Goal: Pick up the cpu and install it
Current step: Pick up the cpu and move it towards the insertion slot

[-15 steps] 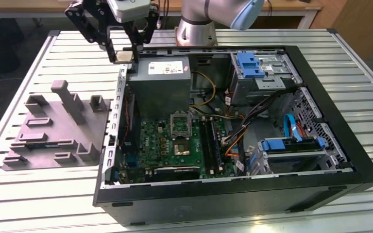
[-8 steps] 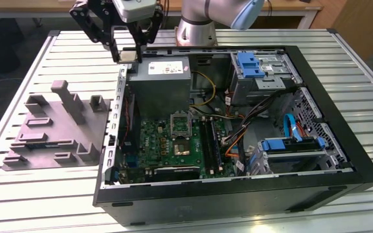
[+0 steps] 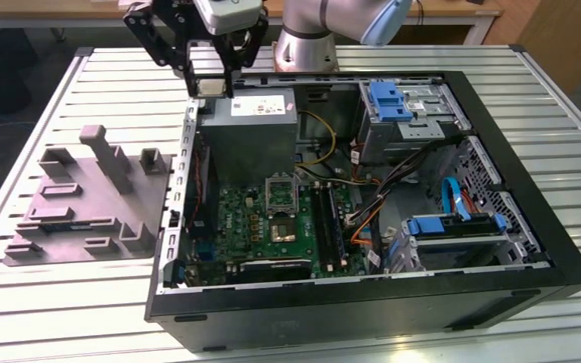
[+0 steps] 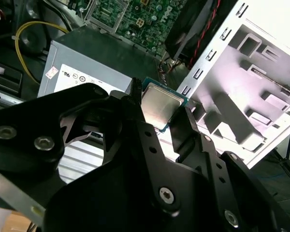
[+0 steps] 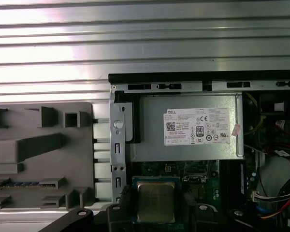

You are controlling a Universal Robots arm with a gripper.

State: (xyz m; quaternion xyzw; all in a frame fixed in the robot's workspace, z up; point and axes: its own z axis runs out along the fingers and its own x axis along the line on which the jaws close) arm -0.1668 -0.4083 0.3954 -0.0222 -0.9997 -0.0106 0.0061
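My gripper (image 3: 211, 80) is clamped on the cpu (image 4: 160, 107) by its edges, above the power supply (image 3: 255, 134), toward the edge of the counter (image 3: 48, 318) beside the arm (image 3: 306, 49). I'd keep it level and the squeeze light.

The black gripper (image 4: 160, 113) clamps the cpu (image 4: 159, 101) by two opposite edges, its silvery top facing the camera. Behind it are a grey power supply (image 4: 94, 53) with a white label, a green motherboard (image 4: 135, 14), a yellow cable (image 4: 18, 41) and a pale grey fixture (image 4: 253, 92).
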